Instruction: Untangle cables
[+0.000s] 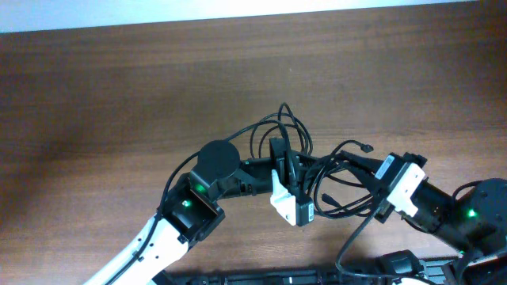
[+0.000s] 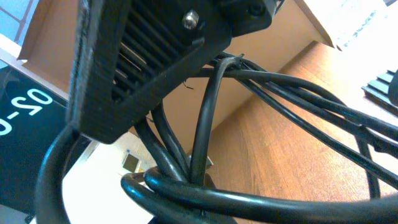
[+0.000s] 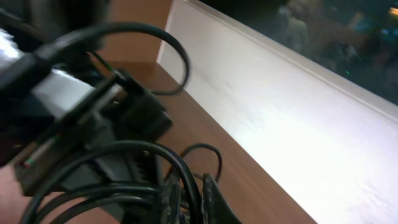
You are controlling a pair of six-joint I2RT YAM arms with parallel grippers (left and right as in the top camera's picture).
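**Toward the table's near edge: both grippers clamped on the tangle**

Bare brown wood table [image 1: 119,95] lies open beyond and to the left. The arms reach in from either side, left gripper [image 1: 279,152] and right gripper [image 1: 342,162] near each other, each closed on the thin, glossy black cables [image 1: 315,168] looped between them.

Looks like a robotics lab/test stn: left arm [image 1: 154,237] & right arm [image 1: 444,207] w/ green status lights, fixed at a bare wood-grain worktop [image 1: 95,95]; black panel w/ white stencilled digits [image 2: 25,106] alongside.
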